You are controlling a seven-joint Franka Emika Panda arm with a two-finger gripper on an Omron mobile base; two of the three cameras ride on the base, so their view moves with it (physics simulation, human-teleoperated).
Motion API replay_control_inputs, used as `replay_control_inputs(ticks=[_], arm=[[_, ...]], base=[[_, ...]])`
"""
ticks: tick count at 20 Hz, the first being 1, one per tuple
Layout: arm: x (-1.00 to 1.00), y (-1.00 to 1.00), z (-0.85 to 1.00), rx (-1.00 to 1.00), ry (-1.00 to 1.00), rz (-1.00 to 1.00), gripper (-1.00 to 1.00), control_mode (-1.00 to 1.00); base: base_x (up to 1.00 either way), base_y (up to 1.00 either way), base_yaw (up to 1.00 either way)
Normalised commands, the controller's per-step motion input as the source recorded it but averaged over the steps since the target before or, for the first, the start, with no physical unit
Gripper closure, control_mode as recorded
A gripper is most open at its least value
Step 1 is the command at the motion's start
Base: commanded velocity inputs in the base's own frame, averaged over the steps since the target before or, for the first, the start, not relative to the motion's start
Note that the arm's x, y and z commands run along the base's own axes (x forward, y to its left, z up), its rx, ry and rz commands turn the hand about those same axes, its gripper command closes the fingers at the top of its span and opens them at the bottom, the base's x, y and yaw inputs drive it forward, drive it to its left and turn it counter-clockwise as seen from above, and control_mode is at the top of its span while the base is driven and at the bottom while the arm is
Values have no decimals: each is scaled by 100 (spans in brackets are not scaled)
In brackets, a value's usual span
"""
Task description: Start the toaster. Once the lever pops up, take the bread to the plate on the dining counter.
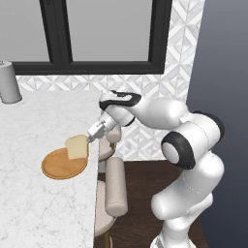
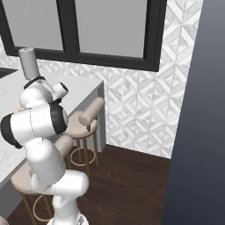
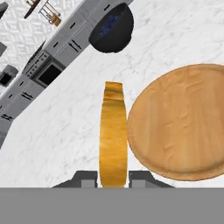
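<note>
Right now the pincer (image 1: 90,138) is clamped on the bread (image 1: 77,147), slice held on edge over the plate's (image 1: 60,167) side nearest the table (image 1: 43,213) edge by the stools, most of the plate lying beyond it.

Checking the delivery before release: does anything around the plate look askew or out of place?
Nothing is spilled or damaged. The bread is not lying flat: it stands on edge in the gripper, over the near rim of the plate on the dining counter. That fits a slice not yet released.
</note>
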Motion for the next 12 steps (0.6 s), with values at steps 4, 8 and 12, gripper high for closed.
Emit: replay_control_inputs(ticks=[4,8,12], arm=[[10,53,-36,0,6,7,100,-100],[22,25,-45,0,6,8,100,-100],[8,9,-52,0,6,10,100,-100]], base=[[0,0,0],[0,0,0],[0,0,0]])
